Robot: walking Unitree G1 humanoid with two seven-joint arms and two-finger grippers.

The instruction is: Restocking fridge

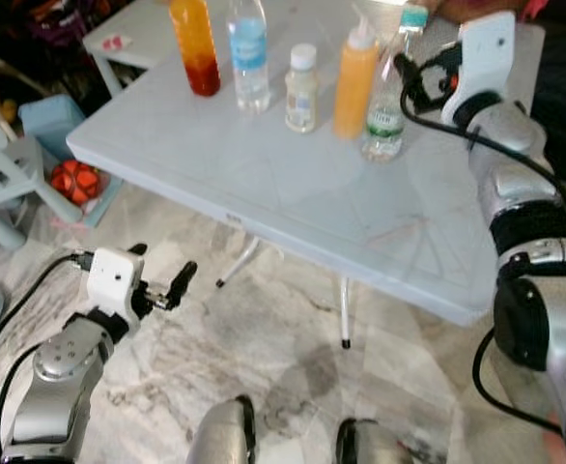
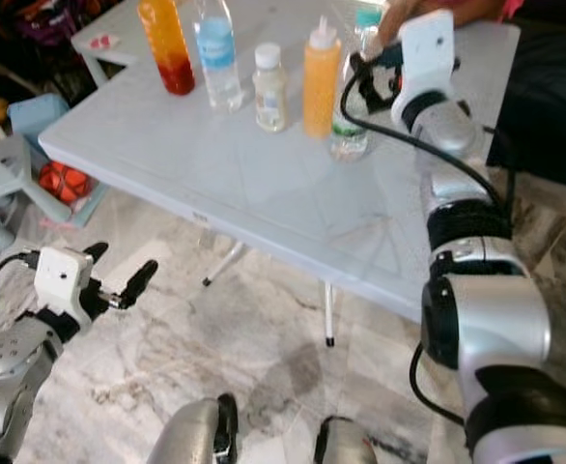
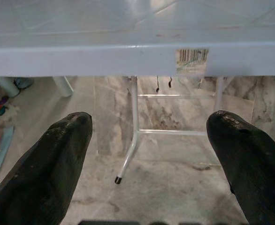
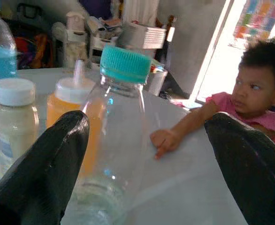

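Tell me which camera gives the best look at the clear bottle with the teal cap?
The right wrist view: the clear bottle stands close up in front of the open right gripper, its teal cap sharp. Both eye views show it small at the end of the row on the table, partly behind that gripper. The left wrist view looks at the table's edge.

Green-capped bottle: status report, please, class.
Right gripper jaws open just short of green-capped bottle. Left gripper idle, open, in front of table. Person's hand on tabletop beyond bottle.
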